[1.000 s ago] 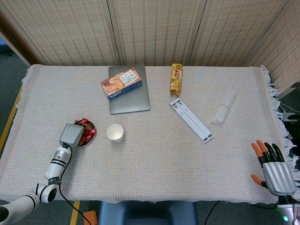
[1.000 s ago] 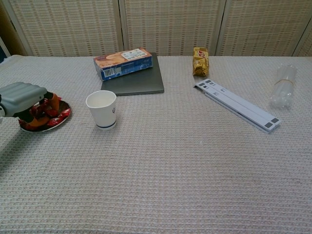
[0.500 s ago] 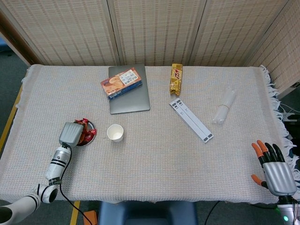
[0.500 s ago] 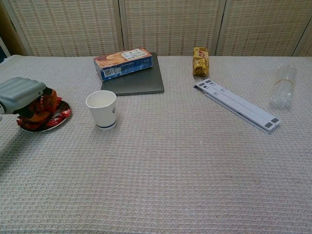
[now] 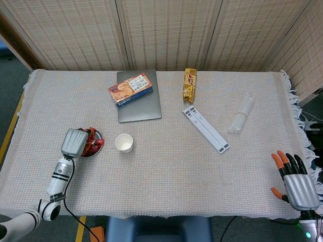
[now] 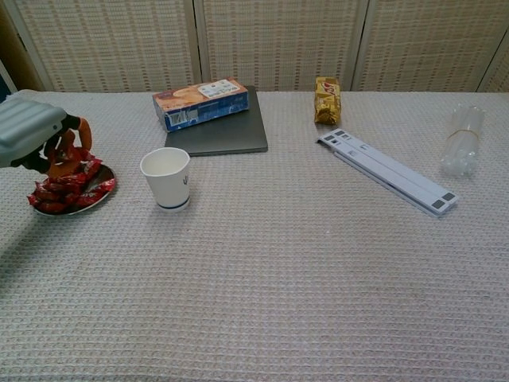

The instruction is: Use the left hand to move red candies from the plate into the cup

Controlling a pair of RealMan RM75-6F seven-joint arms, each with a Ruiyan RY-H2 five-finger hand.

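At the far left we see our left hand (image 6: 30,132) raised just above the plate (image 6: 102,191), its orange-tipped fingers curled around a red candy (image 6: 62,149); more red candies (image 6: 65,187) lie heaped on the plate below. Just right of the plate stands the white cup (image 6: 166,179), upright on the worktop (image 6: 278,263). Behind it a biscuit box (image 6: 200,103) lies on a grey laptop (image 6: 227,134). Further right come a yellow snack pack (image 6: 327,99), a white folded stand (image 6: 387,171) and a clear bottle (image 6: 463,140). Our right hand (image 5: 297,182) hangs at the worktop's right edge, fingers spread, holding nothing.
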